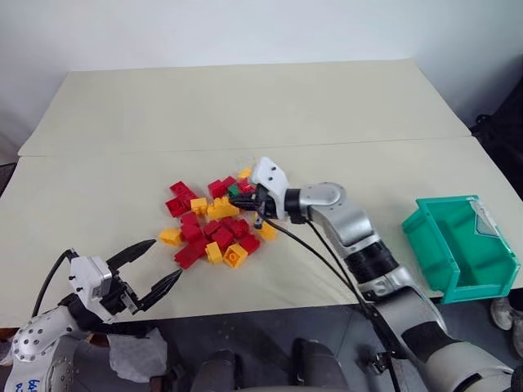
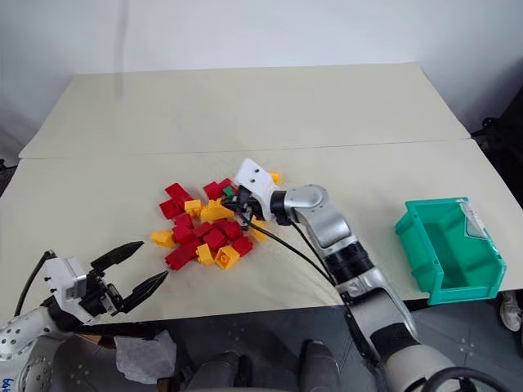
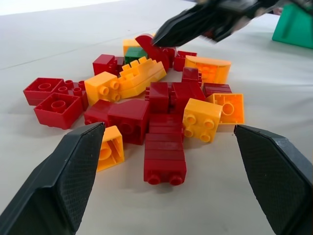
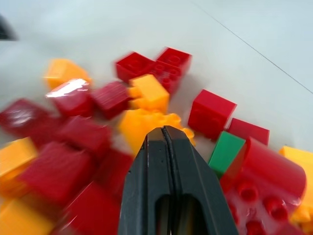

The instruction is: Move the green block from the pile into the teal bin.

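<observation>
**Green block not yet gripped, right tool pressed shut above the pile**

Bricks first: the pile (image 1: 214,222) of red and yellow-orange studded pieces sits near the middle of the bench (image 1: 245,106), a little toward the near edge. The green block (image 1: 234,190) lies on the pile's far side, wedged between red bricks with a rounded red piece (image 4: 266,169) leaning against it, which is probably why I come at it from the right. My right tool (image 1: 248,201) is over that part of the pile with its two black fingers together, nothing between them; the green block lies just beside the tip, and I cannot tell whether they touch. I would judge the fingers must part before any grasp. My left tool (image 1: 153,270) hangs at the near left edge with fingers wide apart, holding nothing, facing the pile. The teal bin (image 1: 490,269) waits at the bench's right edge, well apart from the bricks; its floor is partly hidden behind its walls. Only one green face shows.
</observation>
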Controlling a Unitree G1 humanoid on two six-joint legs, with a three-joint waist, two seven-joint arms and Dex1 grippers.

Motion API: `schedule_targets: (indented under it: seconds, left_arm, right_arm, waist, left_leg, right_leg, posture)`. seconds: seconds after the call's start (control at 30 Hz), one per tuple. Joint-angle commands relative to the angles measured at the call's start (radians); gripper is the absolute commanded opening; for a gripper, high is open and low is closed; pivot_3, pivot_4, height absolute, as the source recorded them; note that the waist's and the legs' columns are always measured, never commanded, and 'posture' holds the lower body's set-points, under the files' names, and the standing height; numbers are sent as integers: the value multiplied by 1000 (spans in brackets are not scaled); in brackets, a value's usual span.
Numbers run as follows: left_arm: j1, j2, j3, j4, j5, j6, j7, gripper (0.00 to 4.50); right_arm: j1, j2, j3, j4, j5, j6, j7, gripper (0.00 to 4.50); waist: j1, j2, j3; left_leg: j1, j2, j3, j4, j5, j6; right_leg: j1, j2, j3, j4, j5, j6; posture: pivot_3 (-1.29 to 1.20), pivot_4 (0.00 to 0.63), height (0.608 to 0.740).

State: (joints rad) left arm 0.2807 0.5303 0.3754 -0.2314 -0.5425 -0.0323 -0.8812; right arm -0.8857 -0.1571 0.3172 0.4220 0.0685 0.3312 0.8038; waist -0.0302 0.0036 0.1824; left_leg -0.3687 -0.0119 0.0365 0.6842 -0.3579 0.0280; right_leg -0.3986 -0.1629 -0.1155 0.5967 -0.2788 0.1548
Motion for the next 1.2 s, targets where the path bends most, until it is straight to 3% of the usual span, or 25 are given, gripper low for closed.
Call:
schedule_targets:
  seconds: [0.03,0.27,0.43,0.53,0.7,0.9,1.2]
  left_arm:
    - [-2,0,10,-29,1,-13,10,4500]
    - [-16,-2,18,-21,1,-21,28,4500]
    - [-22,-3,18,-35,-5,-15,43,4500]
    - [-25,-2,19,-36,-5,-16,46,4500]
    - [-35,-5,28,-46,-15,-15,57,4500]
    - [-27,-13,22,-65,-14,-11,71,4500]
    - [-34,-22,11,-65,-14,-7,73,4500]
  right_arm:
    - [-21,-12,-26,47,-54,-68,-83,17]
    - [-6,-113,-81,43,-60,-82,-71,17]
    - [-8,-101,-133,9,40,-71,31,17]
    - [-32,-83,-110,-16,53,12,71,629]
    - [-77,-49,-76,-2,25,86,60,2346]
    - [-150,-18,-54,100,-37,42,10,4380]
    - [-252,10,-47,351,-84,-73,53,4380]
  waist:
    - [2,0,0]
    - [0,0,0]
    - [-6,0,0]
    - [-10,0,0]
    - [-8,0,0]
    - [-3,0,0]
    - [-9,1,0]
  left_leg:
    - [0,0,-1,0,0,0]
    - [0,0,0,0,0,0]
    - [0,1,1,0,0,0]
    - [0,3,1,0,0,0]
    - [0,3,1,0,0,0]
    - [0,3,0,0,0,-1]
    - [0,3,1,0,0,-1]
  right_leg:
    - [0,0,0,0,0,0]
    - [0,0,-1,0,0,0]
    - [0,1,-1,0,0,0]
    - [0,2,-1,0,0,0]
    - [0,2,-1,0,0,0]
    - [0,2,-1,0,0,0]
    - [0,2,-1,0,0,0]
  posture:
    - [0,150,740]
    - [0,150,740]
    - [0,150,740]
    - [0,150,740]
    - [0,150,740]
    - [0,150,740]
    - [0,150,740]
